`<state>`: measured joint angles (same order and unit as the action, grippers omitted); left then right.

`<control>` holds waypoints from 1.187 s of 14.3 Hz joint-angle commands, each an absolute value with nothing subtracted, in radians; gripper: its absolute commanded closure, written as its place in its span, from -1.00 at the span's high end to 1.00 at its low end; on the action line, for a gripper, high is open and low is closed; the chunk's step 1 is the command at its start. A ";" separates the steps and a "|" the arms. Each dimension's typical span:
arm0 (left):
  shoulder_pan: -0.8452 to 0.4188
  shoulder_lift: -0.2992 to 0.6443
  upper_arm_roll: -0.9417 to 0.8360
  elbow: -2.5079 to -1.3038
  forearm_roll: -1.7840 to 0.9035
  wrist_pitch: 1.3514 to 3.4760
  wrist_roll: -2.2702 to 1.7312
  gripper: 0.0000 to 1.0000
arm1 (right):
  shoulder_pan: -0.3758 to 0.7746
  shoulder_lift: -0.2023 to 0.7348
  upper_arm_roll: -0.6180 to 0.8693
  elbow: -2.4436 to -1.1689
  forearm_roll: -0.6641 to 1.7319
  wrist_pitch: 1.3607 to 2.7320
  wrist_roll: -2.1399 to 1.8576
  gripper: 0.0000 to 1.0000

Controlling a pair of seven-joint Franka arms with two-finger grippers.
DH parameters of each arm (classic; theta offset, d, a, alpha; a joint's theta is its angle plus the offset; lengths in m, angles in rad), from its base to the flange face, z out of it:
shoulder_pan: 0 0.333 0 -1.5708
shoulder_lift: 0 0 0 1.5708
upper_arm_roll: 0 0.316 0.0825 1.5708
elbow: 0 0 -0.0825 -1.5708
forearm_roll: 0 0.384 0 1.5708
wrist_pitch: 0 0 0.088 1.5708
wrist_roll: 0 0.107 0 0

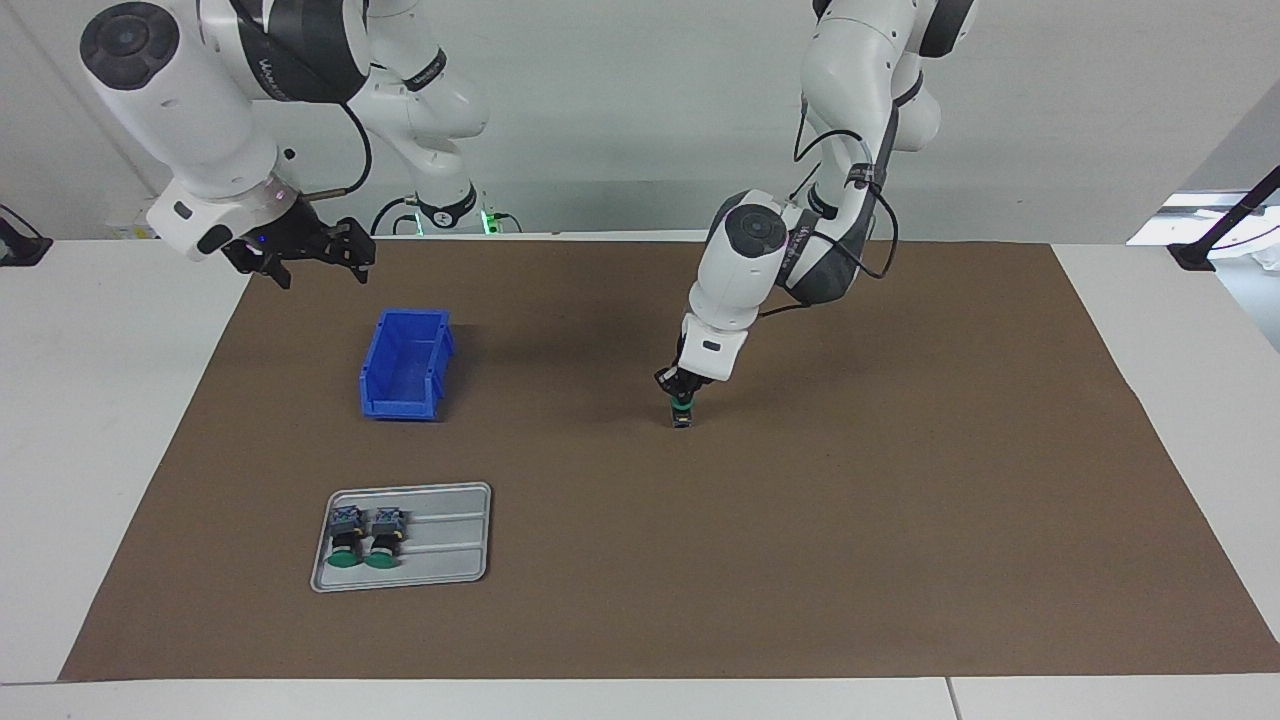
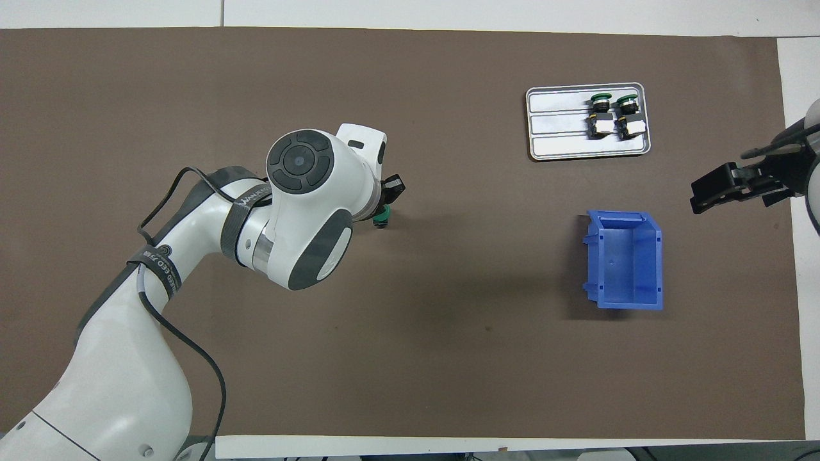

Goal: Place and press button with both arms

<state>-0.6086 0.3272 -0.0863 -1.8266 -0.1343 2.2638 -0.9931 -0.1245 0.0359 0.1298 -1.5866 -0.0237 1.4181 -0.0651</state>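
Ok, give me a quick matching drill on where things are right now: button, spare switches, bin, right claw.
Things:
1. button
2. spare switches
3. bin
4. right claw

Places or states:
A. lying side by side on the grey tray
B. blue, nothing showing inside, on the mat nearer the robots than the tray
C. held upright by the left claw, its lower end at the mat, mid-table
D. up in the air at the mat's edge, at the right arm's end, waiting

Pairs: 1-C, 2-A, 3-B, 4-D
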 commanded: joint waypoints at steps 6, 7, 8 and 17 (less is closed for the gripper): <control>-0.598 0.256 -0.077 -1.868 -0.117 2.254 -0.970 -0.87 | -0.135 0.015 0.133 -1.612 -0.014 1.433 -0.086 0.99; -0.575 0.230 -0.075 -1.861 -0.117 2.211 -0.950 -0.85 | -0.137 0.015 0.133 -1.612 -0.014 1.433 -0.086 0.99; -0.568 0.209 -0.075 -1.847 -0.117 2.183 -0.946 -0.82 | -0.137 0.015 0.133 -1.612 -0.014 1.433 -0.084 0.99; -0.275 0.019 -0.074 -1.838 -0.117 1.892 -0.648 0.99 | -0.137 0.015 0.133 -1.612 -0.014 1.433 -0.086 0.99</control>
